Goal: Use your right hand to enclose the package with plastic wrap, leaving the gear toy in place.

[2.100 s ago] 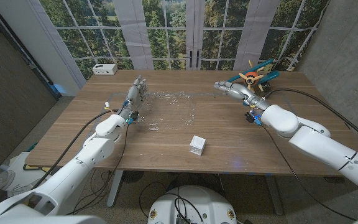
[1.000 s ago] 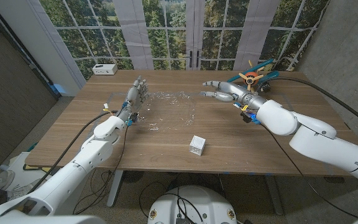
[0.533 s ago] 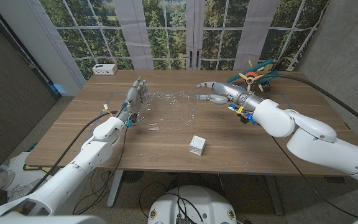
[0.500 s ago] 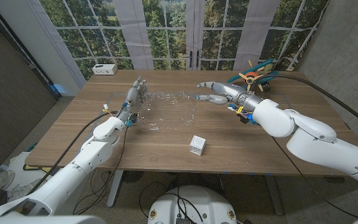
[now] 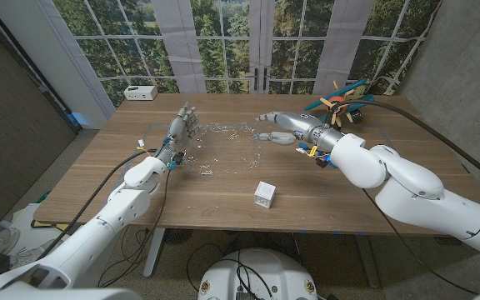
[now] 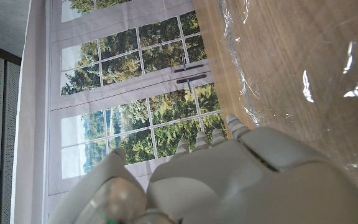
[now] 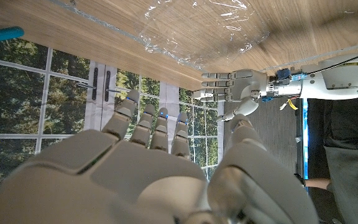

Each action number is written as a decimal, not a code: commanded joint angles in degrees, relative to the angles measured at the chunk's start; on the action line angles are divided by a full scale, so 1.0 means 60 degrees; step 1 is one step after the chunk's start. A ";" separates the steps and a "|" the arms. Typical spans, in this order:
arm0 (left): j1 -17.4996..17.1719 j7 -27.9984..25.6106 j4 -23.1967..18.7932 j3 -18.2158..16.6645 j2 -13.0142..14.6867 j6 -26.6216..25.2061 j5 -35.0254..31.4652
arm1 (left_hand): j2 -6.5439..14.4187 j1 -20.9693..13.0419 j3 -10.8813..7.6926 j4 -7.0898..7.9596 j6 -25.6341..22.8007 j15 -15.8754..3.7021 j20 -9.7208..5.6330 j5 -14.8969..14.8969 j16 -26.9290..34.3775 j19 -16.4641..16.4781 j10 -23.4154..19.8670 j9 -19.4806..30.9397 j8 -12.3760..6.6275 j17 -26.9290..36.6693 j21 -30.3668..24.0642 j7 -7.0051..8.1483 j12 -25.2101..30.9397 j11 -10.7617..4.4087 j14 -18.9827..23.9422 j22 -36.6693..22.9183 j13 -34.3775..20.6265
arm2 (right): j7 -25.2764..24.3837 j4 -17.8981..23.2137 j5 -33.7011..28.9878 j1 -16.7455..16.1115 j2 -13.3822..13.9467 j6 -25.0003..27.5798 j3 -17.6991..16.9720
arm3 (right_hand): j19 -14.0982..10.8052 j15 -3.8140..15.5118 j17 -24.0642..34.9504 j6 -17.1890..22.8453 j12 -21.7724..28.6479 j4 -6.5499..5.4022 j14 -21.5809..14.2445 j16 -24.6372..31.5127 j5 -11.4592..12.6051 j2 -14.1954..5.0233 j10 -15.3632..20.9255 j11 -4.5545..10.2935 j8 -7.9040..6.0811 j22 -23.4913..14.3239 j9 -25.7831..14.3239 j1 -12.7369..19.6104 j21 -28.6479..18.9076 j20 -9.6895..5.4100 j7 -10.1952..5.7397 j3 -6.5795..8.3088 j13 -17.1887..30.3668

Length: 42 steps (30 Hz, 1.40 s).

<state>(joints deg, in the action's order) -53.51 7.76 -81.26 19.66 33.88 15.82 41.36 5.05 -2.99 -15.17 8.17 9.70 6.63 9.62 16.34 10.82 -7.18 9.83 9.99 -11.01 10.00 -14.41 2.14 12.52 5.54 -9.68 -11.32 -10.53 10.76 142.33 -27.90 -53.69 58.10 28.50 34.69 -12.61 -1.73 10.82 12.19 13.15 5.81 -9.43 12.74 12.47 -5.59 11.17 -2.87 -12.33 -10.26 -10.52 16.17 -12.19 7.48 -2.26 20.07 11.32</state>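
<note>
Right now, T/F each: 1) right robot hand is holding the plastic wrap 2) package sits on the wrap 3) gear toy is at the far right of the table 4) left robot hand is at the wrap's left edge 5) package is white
1) False. The right robot hand hovers open at the right edge of the plastic wrap, gripping nothing.
2) False. The package sits on bare wood, nearer the robot than the wrap.
3) True. The gear toy sits by the far right edge.
4) True. The left robot hand stands at the wrap's left edge.
5) True.
</note>
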 commanded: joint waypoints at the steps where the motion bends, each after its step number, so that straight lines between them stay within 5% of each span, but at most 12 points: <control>1: 0.0057 0.0250 0.0181 0.0003 0.0002 0.0022 0.0111 | 0.0129 -0.0064 -0.0021 -0.0034 0.0871 -0.0038 0.0066 0.0029 -0.0018 0.0056 0.0921 0.0026 0.0010 0.0025 -0.0013 0.0072 -0.0028 0.0081 -0.0754 -0.0034 -0.0027 | 0.0864 0.0445 -0.1562 -0.0154 -0.0362 0.0840 0.0568 | -0.0091 0.0075 0.0020 0.0061 0.0036 0.0058 0.0023 -0.0002 -0.0011 0.0076 0.0042 0.0043 -0.0004 -0.0036 -0.0049 0.0066 -0.0071 0.0004 -0.0052 -0.0029 0.0053; 22: 0.0106 0.0868 0.0367 -0.0052 -0.0037 0.0210 0.0406 | 0.0132 -0.0074 -0.0013 -0.0034 0.0856 -0.0044 0.0100 0.0023 -0.0024 0.0068 0.0900 0.0027 0.0023 0.0026 -0.0006 0.0069 -0.0043 0.0083 -0.0741 -0.0039 -0.0028 | 0.1967 0.0759 -0.4078 -0.1016 -0.1116 0.1665 0.1177 | 0.0026 0.0192 0.0011 -0.0110 -0.0157 0.0351 0.0310 -0.0167 -0.0038 0.0315 -0.0271 0.0240 0.0124 -0.0035 -0.0052 0.0335 0.0009 -0.0063 -0.0201 -0.0021 0.0060; 33: 0.0156 0.0954 0.0411 -0.0040 0.0015 0.0115 0.0420 | 0.0132 -0.0078 -0.0009 -0.0034 0.0848 -0.0052 0.0107 0.0019 -0.0027 0.0075 0.0896 0.0028 0.0027 0.0026 -0.0004 0.0064 -0.0052 0.0085 -0.0739 -0.0041 -0.0029 | 0.3536 0.0482 -0.6261 -0.1240 -0.1919 0.1845 0.1515 | -0.0135 0.0465 0.0062 -0.0822 -0.0237 0.0591 0.0111 -0.0073 -0.0017 0.0936 -0.0506 0.0474 0.0333 -0.0053 -0.0074 0.0601 -0.0033 -0.0118 -0.0260 -0.0216 0.0103; 42: 0.0190 0.0982 0.0431 -0.0015 -0.0001 0.0109 0.0401 | 0.0132 -0.0081 -0.0004 -0.0034 0.0849 -0.0051 0.0099 0.0017 -0.0030 0.0084 0.0903 0.0028 0.0035 0.0026 -0.0002 0.0068 -0.0064 0.0073 -0.0738 -0.0042 -0.0030 | 0.4309 0.0249 -0.6684 -0.1563 -0.2393 0.1382 0.1231 | -0.0150 0.0444 0.0117 -0.1134 -0.0288 0.0571 0.0147 -0.0070 0.0032 0.1326 -0.0692 0.0463 0.0326 -0.0065 -0.0092 0.0557 -0.0029 -0.0176 0.0055 -0.0432 0.0132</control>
<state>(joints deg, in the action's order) -52.60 13.06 -78.92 19.39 33.86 16.87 43.71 5.06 -2.99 -15.17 8.18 9.81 6.64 10.05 16.34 10.82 -6.74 9.83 9.99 -11.02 10.00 -14.41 2.25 12.20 5.53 -9.68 -11.31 -10.52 30.57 145.66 -62.45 -60.58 48.27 38.67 42.72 -13.21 0.86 11.36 5.49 11.43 9.19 -8.49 11.97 12.47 1.57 7.24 0.01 -10.55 -10.55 -10.82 19.40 -12.19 6.44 -2.37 17.76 11.88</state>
